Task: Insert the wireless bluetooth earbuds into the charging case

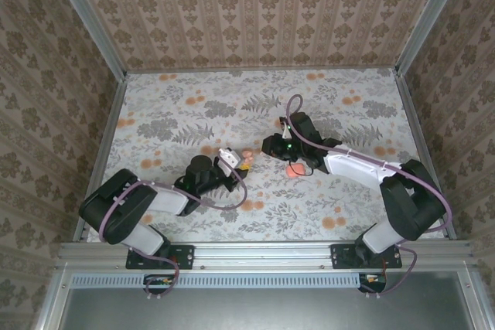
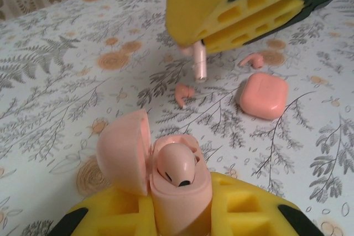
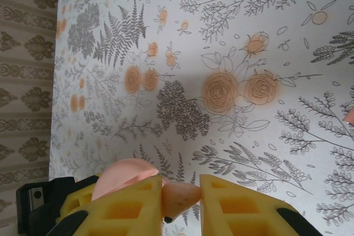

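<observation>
On the floral table (image 1: 193, 113), the left claw (image 2: 180, 205) clasps the charging case (image 2: 177, 197), lid up, with one earbud (image 2: 176, 167) seated inside. A closed pink case (image 2: 263, 95) lies beyond, two loose earbuds (image 2: 184, 93) (image 2: 251, 59) near it. The right claw (image 3: 181, 189) pinches a second earbud (image 3: 178, 198).

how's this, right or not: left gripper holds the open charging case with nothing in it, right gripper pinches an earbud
Not right. The open charging case in the left gripper is not empty: the left wrist view shows a seated earbud already in it. The rest stands: the right gripper pinches a second earbud.
</observation>
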Motion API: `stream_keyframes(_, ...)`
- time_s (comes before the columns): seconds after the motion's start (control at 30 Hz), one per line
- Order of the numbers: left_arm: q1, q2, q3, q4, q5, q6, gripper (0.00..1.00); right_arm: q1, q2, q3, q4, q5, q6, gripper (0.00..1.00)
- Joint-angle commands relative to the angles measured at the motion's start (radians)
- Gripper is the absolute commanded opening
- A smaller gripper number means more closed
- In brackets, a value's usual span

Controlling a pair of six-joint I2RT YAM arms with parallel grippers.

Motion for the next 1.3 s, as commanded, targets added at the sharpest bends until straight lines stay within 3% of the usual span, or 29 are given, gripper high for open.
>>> stream_keyframes(0.0, -0.005, 0.014, 0.033, 0.065, 0.045, 0.010, 0.14, 0.023, -0.032, -0.019, 0.061, 0.031, 0.023, 0.21)
stream_keyframes(1.27, -0.009, -0.026, 0.021, 0.093, 0.018, 0.002, 0.13, 0.104, 0.009, 0.046, 0.000, 0.045, -0.025, 0.23)
